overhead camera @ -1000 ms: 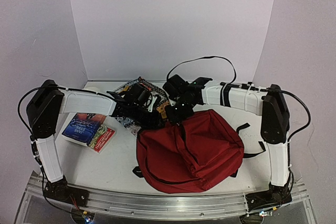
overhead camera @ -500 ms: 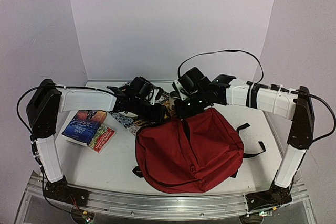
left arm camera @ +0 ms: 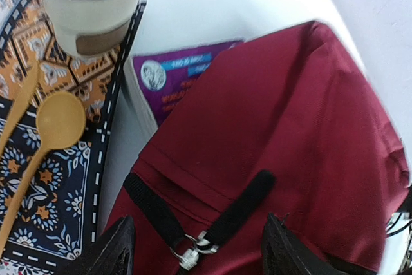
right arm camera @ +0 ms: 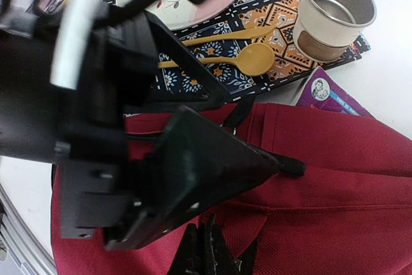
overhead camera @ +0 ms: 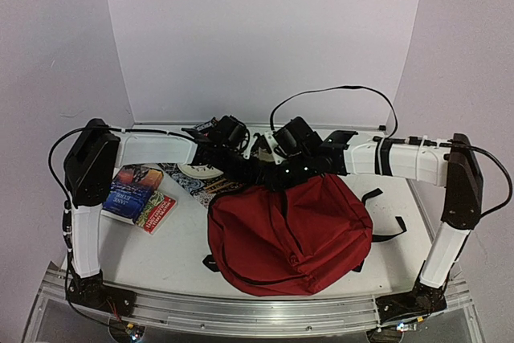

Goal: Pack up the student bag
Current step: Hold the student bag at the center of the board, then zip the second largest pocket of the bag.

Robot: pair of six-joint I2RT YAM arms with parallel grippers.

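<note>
- Lying at the left of the table (overhead camera: 177, 255), a blue book (overhead camera: 128, 190) and a smaller red book (overhead camera: 155, 210) touch along one edge.
- Further in, a patterned mat (left arm camera: 61, 178) carries a pale plate (overhead camera: 199, 171), a metal cup (left arm camera: 90, 1) and a yellow spoon (left arm camera: 59, 120).
- A purple book (left arm camera: 177, 78) lies beside the mat, its near part tucked under the bag.
- The left gripper (left arm camera: 201, 233) hangs over the bag's far-left corner, jaws spread wide and holding nothing; a black loop (left arm camera: 241, 198) and a metal ring (left arm camera: 188, 257) lie below the gap.
- The right gripper (right arm camera: 203, 249) is just beside it, fingers pressed together at the red cloth; whether any cloth is pinched I cannot tell.
- The student bag (overhead camera: 293, 226), dark red, slumps on the table's middle-right between the arms, black straps (overhead camera: 385, 234) trailing off its right side.
</note>
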